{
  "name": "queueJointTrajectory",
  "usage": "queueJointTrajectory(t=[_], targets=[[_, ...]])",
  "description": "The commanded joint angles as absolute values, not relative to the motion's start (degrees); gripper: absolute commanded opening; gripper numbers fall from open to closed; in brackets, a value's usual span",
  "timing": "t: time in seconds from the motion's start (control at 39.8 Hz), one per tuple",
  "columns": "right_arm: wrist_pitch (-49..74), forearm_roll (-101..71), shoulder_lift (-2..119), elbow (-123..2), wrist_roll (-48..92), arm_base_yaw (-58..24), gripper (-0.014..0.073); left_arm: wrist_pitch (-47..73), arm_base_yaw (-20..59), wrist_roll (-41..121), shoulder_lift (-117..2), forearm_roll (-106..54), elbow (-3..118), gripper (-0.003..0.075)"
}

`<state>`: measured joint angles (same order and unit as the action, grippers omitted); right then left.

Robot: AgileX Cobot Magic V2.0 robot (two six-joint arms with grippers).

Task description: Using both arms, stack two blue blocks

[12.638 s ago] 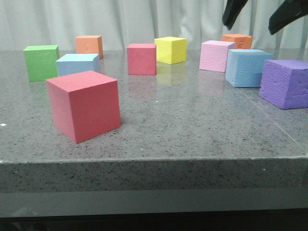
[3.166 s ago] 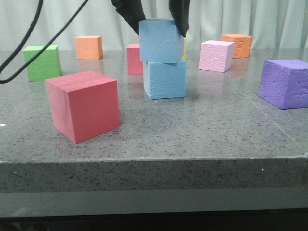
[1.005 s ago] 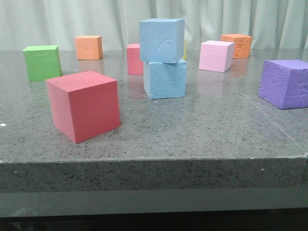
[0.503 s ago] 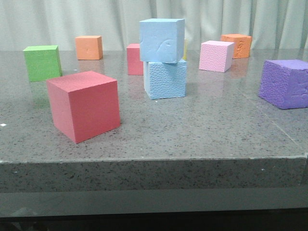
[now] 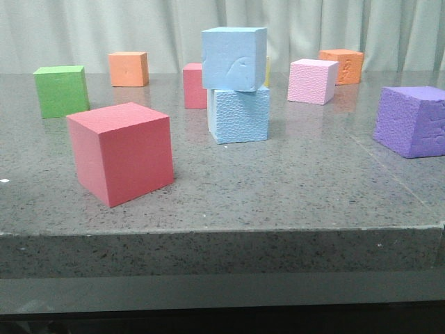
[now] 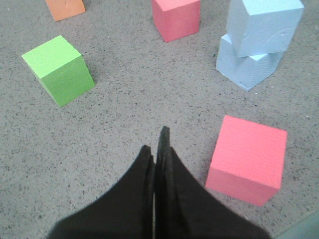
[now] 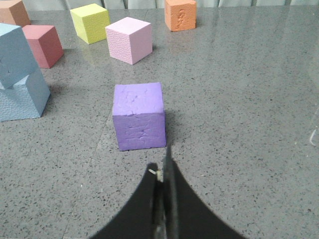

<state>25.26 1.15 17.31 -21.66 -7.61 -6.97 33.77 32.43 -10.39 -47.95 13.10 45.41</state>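
Observation:
The smoother blue block with a curved scuff (image 5: 233, 58) sits on the pebbly blue block (image 5: 238, 115) mid-table, turned a little askew. The stack also shows in the left wrist view, scuffed block (image 6: 264, 25) over pebbly block (image 6: 245, 69), and in the right wrist view, upper block (image 7: 15, 54) over lower block (image 7: 22, 99). Neither gripper shows in the front view. My left gripper (image 6: 155, 145) is shut and empty over bare table, away from the stack. My right gripper (image 7: 160, 172) is shut and empty, just short of the purple cube (image 7: 138, 115).
A big red cube (image 5: 121, 152) stands front left, a green cube (image 5: 61, 90) and an orange cube (image 5: 128, 68) at the back left. A small red cube (image 5: 194, 85), pale pink cube (image 5: 312, 81), orange cube (image 5: 342, 65) and purple cube (image 5: 411, 120) stand behind and right.
Earlier the two blue blocks stood apart; then a gripper held the scuffed one on the pebbly one. Over the last second nothing in the front view has moved.

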Motion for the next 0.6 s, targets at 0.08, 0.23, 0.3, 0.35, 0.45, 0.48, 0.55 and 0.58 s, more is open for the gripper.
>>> queueJointTrajectory(t=[0.08,0.23,0.3,0.35,0.45,0.48,0.55,0.58], targets=[[21.0,1.7,17.7,-23.0,-7.3,-6.9,-0.0066,23.7,32.1,-13.4,-37.9,13.0,39.0,-0.002],[21.0,1.7,17.7,-23.0,-7.3,-6.9,-0.0066,18.5,32.1,-13.7,-28.8,12.7,32.9,-0.002],[21.0,1.7,17.7,-23.0,-7.3,-6.9,-0.0066,16.4,32.1,-13.7,-25.4,12.7,30.7,-0.002],[21.0,1.7,17.7,-23.0,-7.3,-6.9,-0.0066,15.2,32.1,-13.7,-23.1,12.7,29.6,-0.002],[21.0,1.7,17.7,-23.0,-7.3,-6.9,-0.0066,12.8,32.1,-13.7,-19.2,12.5,27.8,-0.002],[21.0,1.7,17.7,-23.0,-7.3,-6.9,-0.0066,12.3,32.1,-13.7,-18.3,12.5,27.4,-0.002],[21.0,1.7,17.7,-23.0,-7.3,-6.9,-0.0066,11.9,32.1,-13.7,-16.8,12.5,26.6,-0.002],[21.0,1.7,17.7,-23.0,-7.3,-6.9,-0.0066,11.9,32.1,-13.7,-16.4,12.5,26.5,-0.002]])
